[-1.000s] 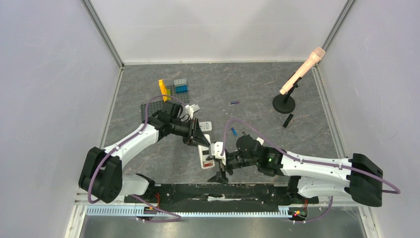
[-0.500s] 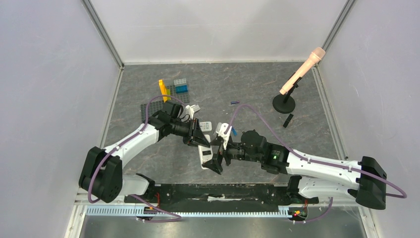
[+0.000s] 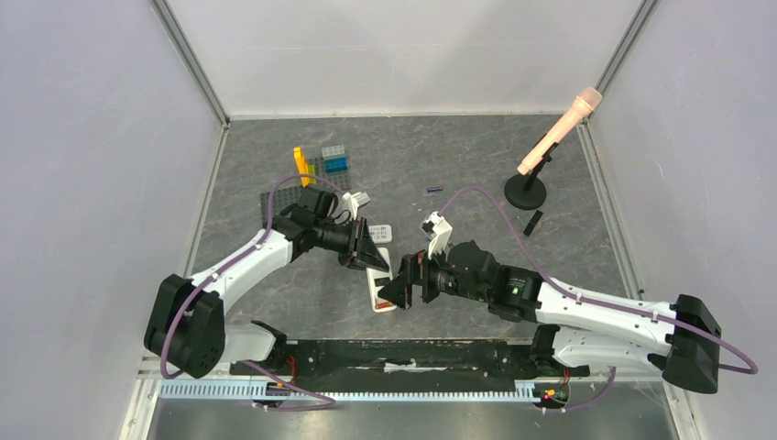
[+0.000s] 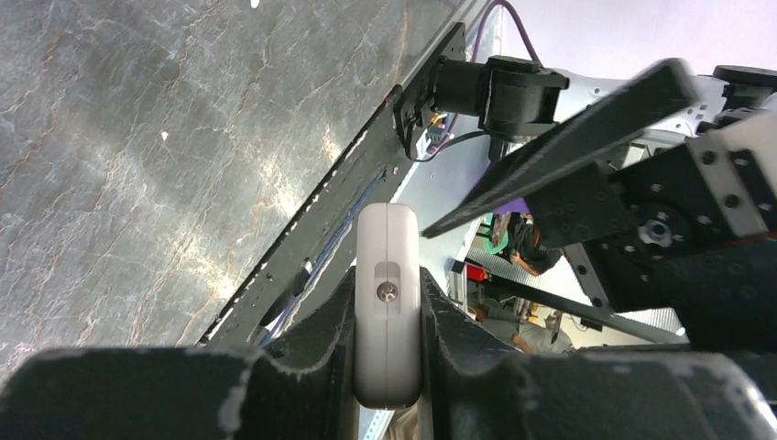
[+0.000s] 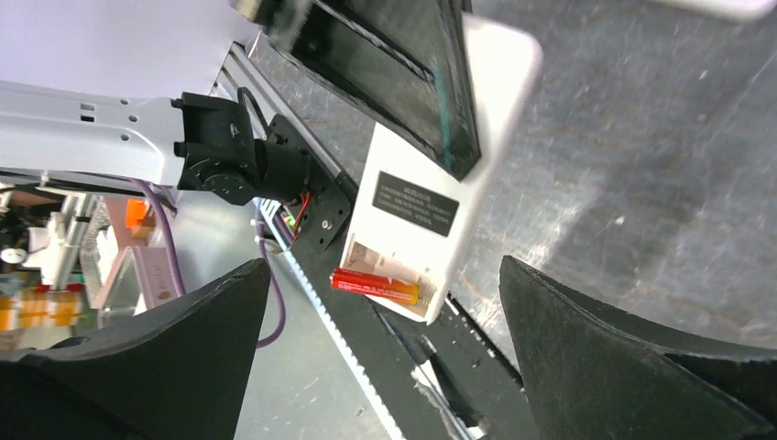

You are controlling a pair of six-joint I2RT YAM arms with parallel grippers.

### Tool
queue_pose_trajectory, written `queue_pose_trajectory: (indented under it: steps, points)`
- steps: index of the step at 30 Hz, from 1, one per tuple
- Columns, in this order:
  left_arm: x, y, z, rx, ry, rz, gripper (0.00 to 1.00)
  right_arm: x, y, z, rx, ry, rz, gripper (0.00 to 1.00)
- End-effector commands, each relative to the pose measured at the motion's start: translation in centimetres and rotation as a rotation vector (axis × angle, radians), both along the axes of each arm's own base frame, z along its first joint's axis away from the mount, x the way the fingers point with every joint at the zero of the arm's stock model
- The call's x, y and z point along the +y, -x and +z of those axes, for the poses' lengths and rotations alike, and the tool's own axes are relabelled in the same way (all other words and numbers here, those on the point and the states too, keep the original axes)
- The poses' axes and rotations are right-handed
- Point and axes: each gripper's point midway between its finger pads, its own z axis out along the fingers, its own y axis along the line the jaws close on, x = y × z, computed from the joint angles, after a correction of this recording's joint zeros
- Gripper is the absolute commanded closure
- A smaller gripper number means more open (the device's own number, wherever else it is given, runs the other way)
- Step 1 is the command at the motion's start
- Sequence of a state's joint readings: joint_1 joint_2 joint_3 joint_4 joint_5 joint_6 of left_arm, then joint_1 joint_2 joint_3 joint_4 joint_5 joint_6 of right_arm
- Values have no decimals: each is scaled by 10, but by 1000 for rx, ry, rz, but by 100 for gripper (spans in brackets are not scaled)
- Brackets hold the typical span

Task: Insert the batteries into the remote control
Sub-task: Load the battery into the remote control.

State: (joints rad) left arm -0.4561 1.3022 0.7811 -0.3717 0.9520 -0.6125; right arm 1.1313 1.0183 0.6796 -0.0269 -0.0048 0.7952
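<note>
My right gripper (image 3: 401,290) hangs spread and empty at the 3 o'clock side of the remote control (image 3: 375,278). My left gripper (image 3: 365,249) clamps its 12 o'clock end, long axis 12-to-6. 1 red battery (image 5: 376,285) fills 1 slot. The purple-blue battery (image 3: 434,189) lies toward 1 o'clock, nearer my right.

Both grippers crowd the remote (image 5: 410,206) from where I sit: the left gripper (image 3: 365,257) is clamped over its far end, the right gripper (image 3: 396,282) spread wide at the near end. Passing room lies behind, across the table (image 3: 476,151), until the microphone stand (image 3: 526,191).
</note>
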Motion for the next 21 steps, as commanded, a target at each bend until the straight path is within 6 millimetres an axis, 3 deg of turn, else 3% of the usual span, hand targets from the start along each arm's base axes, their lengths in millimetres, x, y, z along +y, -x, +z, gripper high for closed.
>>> queue_pose_trajectory:
  steps: [1, 13, 21]
  points:
    - [-6, -1, 30, -70, 80, -37, 98, 7, 10, -10, 161, -67, -21, 2]
    - [-7, 2, 37, -70, 108, -43, 98, 23, 24, -19, 243, -122, 58, 2]
    - [-7, 3, 36, -65, 113, -47, 98, 27, 25, -25, 271, -128, 70, 21]
